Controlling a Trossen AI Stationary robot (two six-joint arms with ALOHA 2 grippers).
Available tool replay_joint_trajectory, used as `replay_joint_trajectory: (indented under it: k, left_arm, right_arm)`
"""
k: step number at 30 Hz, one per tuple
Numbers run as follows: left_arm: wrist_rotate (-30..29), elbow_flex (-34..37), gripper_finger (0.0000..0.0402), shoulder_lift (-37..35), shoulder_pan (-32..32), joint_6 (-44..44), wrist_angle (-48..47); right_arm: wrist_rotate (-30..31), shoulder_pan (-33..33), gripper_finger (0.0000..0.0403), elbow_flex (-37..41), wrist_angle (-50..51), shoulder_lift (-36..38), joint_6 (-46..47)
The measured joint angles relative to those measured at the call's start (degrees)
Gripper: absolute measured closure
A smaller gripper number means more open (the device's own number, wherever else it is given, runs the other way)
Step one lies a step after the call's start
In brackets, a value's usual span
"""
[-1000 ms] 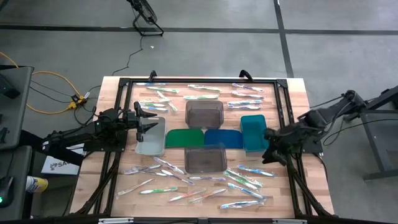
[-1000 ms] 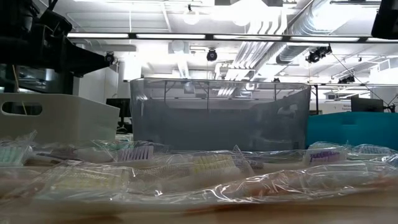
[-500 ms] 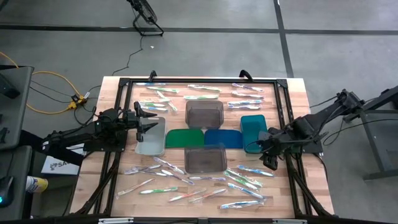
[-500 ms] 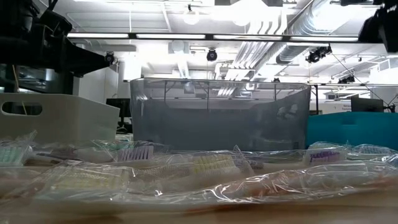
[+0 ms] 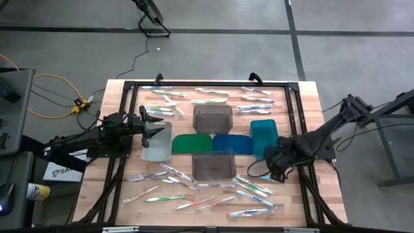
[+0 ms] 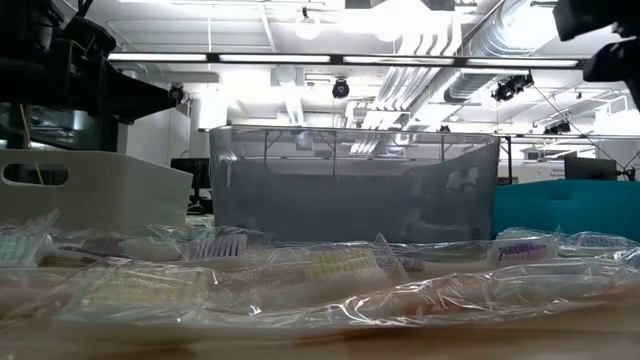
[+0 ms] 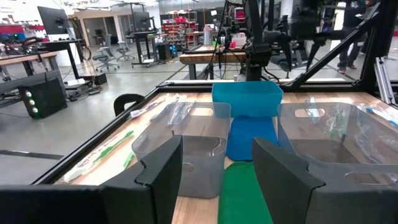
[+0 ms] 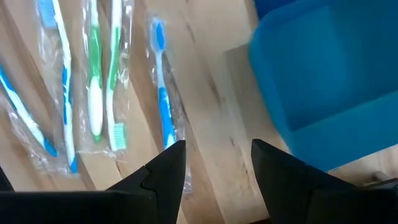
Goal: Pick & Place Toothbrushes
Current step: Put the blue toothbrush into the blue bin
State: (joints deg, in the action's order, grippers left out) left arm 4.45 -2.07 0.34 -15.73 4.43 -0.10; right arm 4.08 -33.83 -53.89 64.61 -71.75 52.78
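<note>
Many wrapped toothbrushes (image 5: 194,186) are spread along the near edge of the bench (image 5: 310,97), and the low view is filled across its foreground by their clear wrappers (image 6: 330,275). Just behind that scatter a grey bin (image 5: 213,165) is set, with the right tool (image 5: 275,169) held low beside it, over the right end of the brushes and just in front of the teal bin (image 5: 263,137). Its fingers (image 8: 163,171) are spread and nothing is gripped; a blue brush (image 8: 161,106) and two green ones (image 8: 93,93) are seen past them on the bare wood, with the teal bin's wall close alongside. Between the two grey bins a green mat (image 5: 192,143) and a blue mat (image 5: 231,144) are laid side by side. At the left end of the mats a clear bin (image 5: 157,141) is placed, and the left tool (image 5: 155,124) is held over its far rim, released and empty, facing across the bench. A second grey bin (image 5: 212,117) is set behind the mats. More toothbrushes (image 5: 207,97) are laid along the far edge, flanking and behind that bin. The bench is boxed in by a black frame (image 5: 207,83).
</note>
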Motion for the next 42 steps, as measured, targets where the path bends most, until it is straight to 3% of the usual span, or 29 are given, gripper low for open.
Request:
replay_joint_trajectory:
  k: [8, 15, 27, 33, 42]
  left_arm:
    - [0.0, 0.0, 0.0215, 0.0, 0.0, 0.0, 0.0]
    - [0.0, 0.0, 0.0215, 0.0, 0.0, 0.0, 0.0]
    - [0.0, 0.0, 0.0215, 0.0, 0.0, 0.0, 0.0]
    - [0.0, 0.0, 0.0215, 0.0, 0.0, 0.0, 0.0]
    - [0.0, 0.0, 0.0215, 0.0, 0.0, 0.0, 0.0]
  right_arm:
    - [-0.6, -7.3, 0.0227, 0.9, -3.5, -4.6, 5.0]
    - [-0.9, -12.8, 0.0227, 5.4, -12.9, -6.3, 9.0]
    - [0.2, -13.8, 0.0227, 12.9, -19.4, -6.6, 11.9]
    - [0.4, -13.8, 0.0227, 15.5, -25.5, -6.6, 10.4]
    - [0.2, -13.8, 0.0227, 16.6, -26.1, -9.3, 7.3]
